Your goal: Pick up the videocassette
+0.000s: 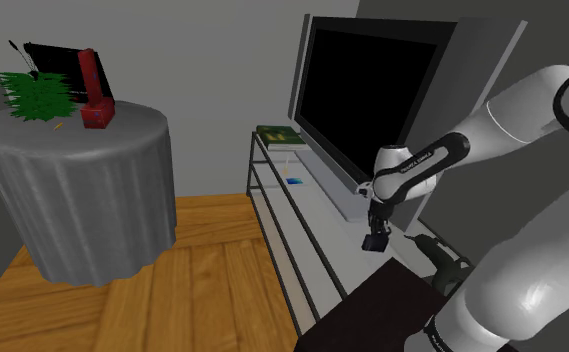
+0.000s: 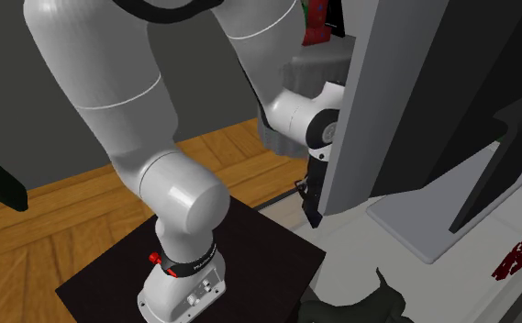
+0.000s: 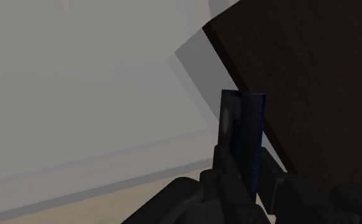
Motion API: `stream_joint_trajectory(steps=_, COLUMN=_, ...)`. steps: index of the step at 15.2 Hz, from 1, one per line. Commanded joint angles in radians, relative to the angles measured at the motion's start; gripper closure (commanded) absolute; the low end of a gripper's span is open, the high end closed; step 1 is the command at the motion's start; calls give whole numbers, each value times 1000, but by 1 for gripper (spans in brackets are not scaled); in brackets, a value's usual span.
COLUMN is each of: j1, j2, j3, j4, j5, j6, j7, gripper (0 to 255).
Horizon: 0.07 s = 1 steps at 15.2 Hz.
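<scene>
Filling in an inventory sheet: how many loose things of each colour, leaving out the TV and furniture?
Red: 2, object on round table, thing behind TV
Green: 2, plant, book
Blue: 1, small item
Dark: 3, videocassette, panel, tool
Total: 8

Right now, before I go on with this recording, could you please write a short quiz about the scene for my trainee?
1. True or false: the gripper is shut on the videocassette.
2. What stands beside the green plant on the round table? A) a red object B) a blue mug C) a white lamp
3. Fill in: in the shoulder view, the flat green thing lies to the ____ of the television.
Key: 1 true; 2 A; 3 left.
</scene>
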Motion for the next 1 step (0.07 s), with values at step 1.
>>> stream_joint_trajectory(steps=1, j1=-53, j2=-16, j3=-49, j4=46, j5=-4, j6=2, j7=-2, gripper=255)
